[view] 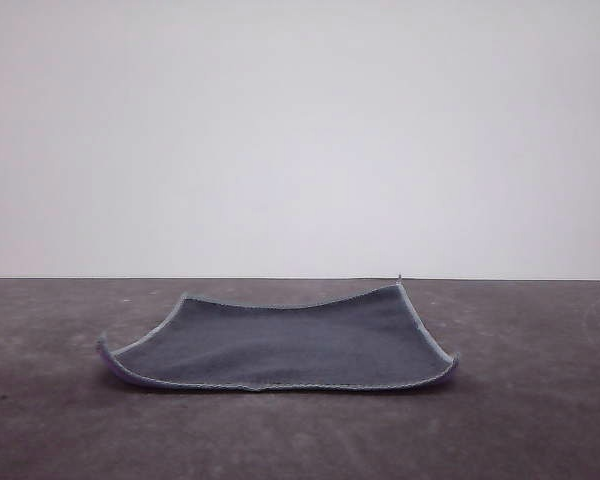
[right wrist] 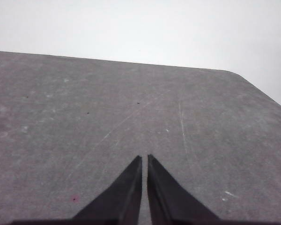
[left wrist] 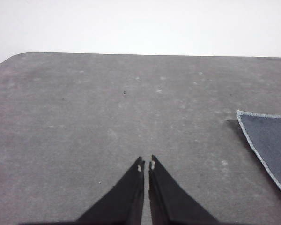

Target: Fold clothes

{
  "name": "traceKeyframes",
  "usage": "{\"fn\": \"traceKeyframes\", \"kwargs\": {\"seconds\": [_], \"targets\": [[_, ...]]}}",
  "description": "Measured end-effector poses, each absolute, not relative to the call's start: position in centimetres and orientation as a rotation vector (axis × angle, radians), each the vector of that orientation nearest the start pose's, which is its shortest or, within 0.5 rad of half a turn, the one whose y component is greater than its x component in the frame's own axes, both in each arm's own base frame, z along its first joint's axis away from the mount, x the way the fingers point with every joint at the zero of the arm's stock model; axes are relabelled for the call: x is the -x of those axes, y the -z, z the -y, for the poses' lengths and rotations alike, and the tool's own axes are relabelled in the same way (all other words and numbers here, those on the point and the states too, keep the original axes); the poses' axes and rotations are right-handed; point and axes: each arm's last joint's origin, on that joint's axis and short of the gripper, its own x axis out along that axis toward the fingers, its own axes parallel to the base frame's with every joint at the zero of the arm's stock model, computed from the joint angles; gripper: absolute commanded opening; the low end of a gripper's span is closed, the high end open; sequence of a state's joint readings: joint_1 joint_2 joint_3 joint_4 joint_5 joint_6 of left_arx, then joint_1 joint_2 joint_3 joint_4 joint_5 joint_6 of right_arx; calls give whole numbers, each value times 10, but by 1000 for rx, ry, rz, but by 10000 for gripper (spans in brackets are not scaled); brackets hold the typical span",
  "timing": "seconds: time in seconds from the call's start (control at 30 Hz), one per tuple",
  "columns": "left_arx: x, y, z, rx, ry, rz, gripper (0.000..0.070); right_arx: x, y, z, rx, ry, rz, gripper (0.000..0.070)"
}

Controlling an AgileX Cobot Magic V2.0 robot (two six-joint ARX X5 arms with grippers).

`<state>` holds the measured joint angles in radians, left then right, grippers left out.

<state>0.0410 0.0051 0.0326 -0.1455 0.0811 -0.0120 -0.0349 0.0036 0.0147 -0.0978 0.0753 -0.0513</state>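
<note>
Dark grey square cloth (view: 280,348) with light grey stitched edging is lying unfolded mid-bench (view: 540,400), corners curling up. Left tool (left wrist: 146,165) and right tool (right wrist: 144,159) are hovering closed, gripping nothing, over bare grey surface.

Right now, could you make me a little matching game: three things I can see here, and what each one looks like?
Things:
1. cloth
2. table
3. left end effector

Descriptions:
A. black, tips nearly together
B. dark grey face up, light stitched edging, corners curling up
C. bare, speckled grey-brown

Pairs: 1-B, 2-C, 3-A
</note>
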Motion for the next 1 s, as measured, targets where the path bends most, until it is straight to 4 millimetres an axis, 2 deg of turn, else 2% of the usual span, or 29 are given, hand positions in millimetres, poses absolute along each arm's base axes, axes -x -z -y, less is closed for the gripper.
{"fn": "traceKeyframes", "kwargs": {"seconds": [0.83, 1.0], "targets": [[-95, -160, -2, 19, 39, -118, 0, -96, -159, 5, 47, 106, -84, 16], [-95, -160, -2, 19, 39, -118, 0, -97, -160, 3, -29, 37, -74, 16]]}}
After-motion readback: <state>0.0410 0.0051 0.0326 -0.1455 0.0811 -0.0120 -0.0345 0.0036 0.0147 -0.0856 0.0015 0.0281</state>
